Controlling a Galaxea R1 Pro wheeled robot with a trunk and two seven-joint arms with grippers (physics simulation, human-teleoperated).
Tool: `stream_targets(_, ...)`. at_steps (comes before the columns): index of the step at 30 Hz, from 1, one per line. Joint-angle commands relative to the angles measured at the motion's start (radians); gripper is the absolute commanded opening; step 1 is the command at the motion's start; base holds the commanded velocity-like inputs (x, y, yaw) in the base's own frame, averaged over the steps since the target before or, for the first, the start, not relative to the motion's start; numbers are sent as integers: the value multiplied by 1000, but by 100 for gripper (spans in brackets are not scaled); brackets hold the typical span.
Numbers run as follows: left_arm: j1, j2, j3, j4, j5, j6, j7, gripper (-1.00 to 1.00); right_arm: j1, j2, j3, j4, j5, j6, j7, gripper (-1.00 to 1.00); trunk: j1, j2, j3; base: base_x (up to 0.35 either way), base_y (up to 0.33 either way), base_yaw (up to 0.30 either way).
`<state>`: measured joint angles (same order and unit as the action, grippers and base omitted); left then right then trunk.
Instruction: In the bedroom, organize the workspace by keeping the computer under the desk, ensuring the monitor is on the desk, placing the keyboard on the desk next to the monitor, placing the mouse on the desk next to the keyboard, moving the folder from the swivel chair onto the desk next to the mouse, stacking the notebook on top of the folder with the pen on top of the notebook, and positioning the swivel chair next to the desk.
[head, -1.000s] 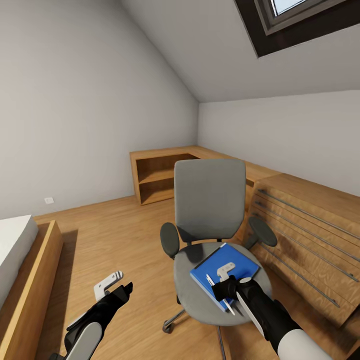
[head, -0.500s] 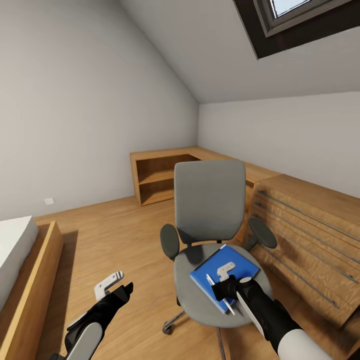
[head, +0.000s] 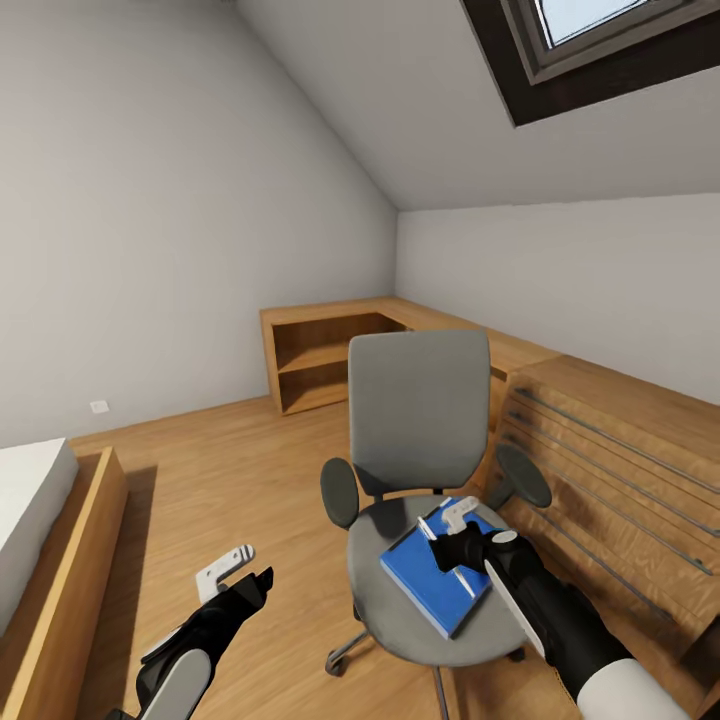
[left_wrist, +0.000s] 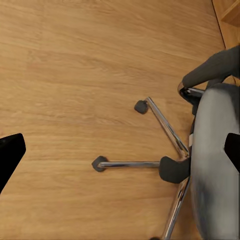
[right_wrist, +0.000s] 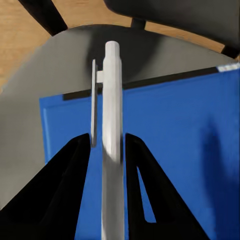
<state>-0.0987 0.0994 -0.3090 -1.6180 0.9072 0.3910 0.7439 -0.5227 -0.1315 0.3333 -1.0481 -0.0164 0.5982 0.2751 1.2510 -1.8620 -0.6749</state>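
My right gripper (right_wrist: 107, 150) is pinching the pen (right_wrist: 112, 125), its two black fingers (right_wrist: 70, 170) pressed against the white barrel on either side. I hold it above the folder (head: 437, 573), which lies flat on the grey seat of the swivel chair (head: 418, 420). My left gripper (head: 238, 580) hangs low over the wooden floor (left_wrist: 75, 75) beside the chair's chrome base (left_wrist: 165, 145), and its fingers are spread wide with nothing between them. A wooden drawer chest (head: 620, 460) stands just beside the chair, and low shelving (head: 320, 355) sits behind it.
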Motion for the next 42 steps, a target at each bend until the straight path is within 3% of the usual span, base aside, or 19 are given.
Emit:
stream_targets(1,-1,1,-2,-1,6,2,8,100,8,-5,0,-25,-10,14,0,-100,-4,7,2,0,0,0)
stream_targets(6,-1,1,-2,-1,6,2,8,100,59,-16,-41,-143,-47,52,-26,-100,-23,42,18,-119,0,0)
stream_targets(9,-1,0,-2,-1,6,2,8,100,80,-16,-91,-189,-57,89,-56,-100,-35,63,27,-275,0,0)
stream_targets(10,-1,0,-2,-2,6,2,8,100,87,-16,-125,-206,-61,109,-73,-100,-39,70,30,-315,0,0)
stream_targets(21,-1,1,-2,-1,6,2,9,100,94,-12,-232,-236,-76,141,-92,-100,-81,147,65,-230,0,0)
stream_targets(23,-1,0,-2,-1,6,2,9,100,95,-8,-253,-244,-99,149,-92,-100,-88,161,71,-39,0,0)
stream_targets(24,-1,0,-3,-1,6,2,9,100,95,-4,-270,-257,-131,155,-92,-100,-92,168,74,-18,0,-12)
stream_targets(27,-1,0,-3,-1,6,2,9,100,95,-3,-286,-278,-172,167,-92,-100,-104,189,83,-11,0,-33)
stream_targets(33,-1,0,-6,-1,6,2,9,100,95,-3,-299,-308,-211,208,-93,-100,-127,231,102,-3,0,-18)
stream_targets(42,-1,0,-7,-1,6,2,9,100,95,-3,-304,-311,-214,209,-93,-100,-161,294,142,0,0,-111)
